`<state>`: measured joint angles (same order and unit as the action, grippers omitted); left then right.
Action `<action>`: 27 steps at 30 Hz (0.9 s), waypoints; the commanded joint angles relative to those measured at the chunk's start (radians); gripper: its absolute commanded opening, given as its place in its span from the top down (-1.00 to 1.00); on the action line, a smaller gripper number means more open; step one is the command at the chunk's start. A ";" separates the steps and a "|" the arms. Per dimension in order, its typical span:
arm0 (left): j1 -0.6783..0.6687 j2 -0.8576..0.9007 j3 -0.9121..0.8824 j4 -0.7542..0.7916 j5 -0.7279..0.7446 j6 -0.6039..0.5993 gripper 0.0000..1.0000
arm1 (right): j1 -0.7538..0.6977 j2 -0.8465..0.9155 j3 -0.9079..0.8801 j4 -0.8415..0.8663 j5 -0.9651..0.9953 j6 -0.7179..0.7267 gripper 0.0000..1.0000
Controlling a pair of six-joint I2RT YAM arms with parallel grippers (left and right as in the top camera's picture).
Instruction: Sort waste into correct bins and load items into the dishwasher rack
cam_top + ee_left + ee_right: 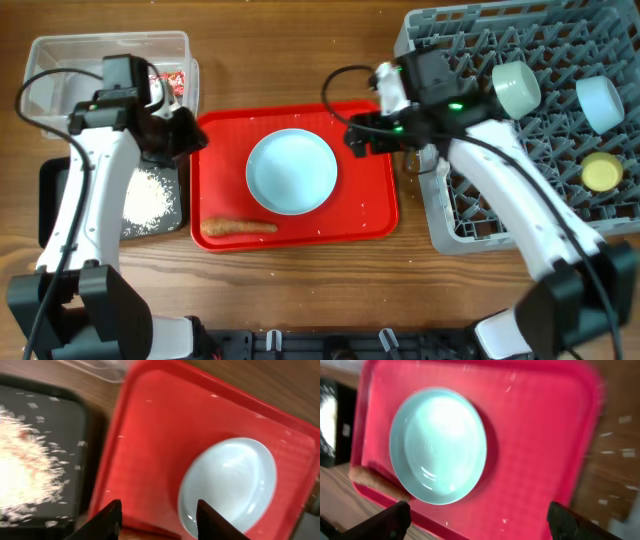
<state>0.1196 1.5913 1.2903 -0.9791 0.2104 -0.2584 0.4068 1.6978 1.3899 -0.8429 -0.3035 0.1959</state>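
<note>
A round light-blue plate (291, 170) sits on the red serving tray (370, 205), also in the left wrist view (227, 485) and the right wrist view (437, 445). The orange-brown food stick (238, 227) lies at the tray's front left, its end showing in the right wrist view (375, 482). White grains (148, 197) lie heaped in the black tray (60, 185). Red-and-white wrappers (173, 82) lie in the clear tub (70, 55). The grey rack (470, 215) holds a pale-green bowl (516, 88), a light-blue bowl (601, 103) and a yellow cup (602, 172). My left gripper (159, 520) is open over the tray's left edge. My right gripper (479, 522) is open above the tray's right side. No spoon is visible.
The wooden table shows in front of the red tray and between it and the rack. The black tray (50, 420) sits against the red tray's left edge (107, 480).
</note>
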 commanded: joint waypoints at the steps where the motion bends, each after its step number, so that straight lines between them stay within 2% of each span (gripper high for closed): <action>1: 0.023 -0.004 0.005 -0.003 -0.045 0.011 0.03 | 0.041 0.113 -0.005 0.024 -0.024 0.051 -0.69; 8: 0.023 -0.004 0.005 -0.003 -0.045 0.011 0.03 | 0.092 0.266 -0.005 0.096 -0.020 0.082 -0.44; 12: 0.023 -0.004 0.005 -0.002 -0.045 0.011 0.02 | 0.105 0.326 -0.005 0.127 -0.020 0.122 -0.37; 14: 0.023 -0.004 0.005 -0.002 -0.045 0.011 0.02 | 0.112 0.341 -0.005 0.140 -0.020 0.127 -0.31; 17: 0.023 -0.004 0.005 -0.003 -0.045 0.011 0.02 | 0.127 0.354 -0.005 0.162 -0.016 0.148 -0.12; 22: 0.023 -0.004 0.005 -0.003 -0.044 0.011 0.01 | 0.140 0.377 -0.005 0.169 0.016 0.173 -0.01; 25: 0.023 -0.004 0.005 -0.003 -0.044 0.011 0.01 | 0.140 0.390 -0.005 0.170 0.022 0.205 0.19; 27: 0.023 -0.004 0.005 -0.003 -0.045 0.011 0.01 | 0.140 0.391 -0.005 0.171 0.022 0.208 0.45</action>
<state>0.1394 1.5913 1.2903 -0.9810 0.1791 -0.2588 0.5446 2.0613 1.3899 -0.6750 -0.3035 0.3717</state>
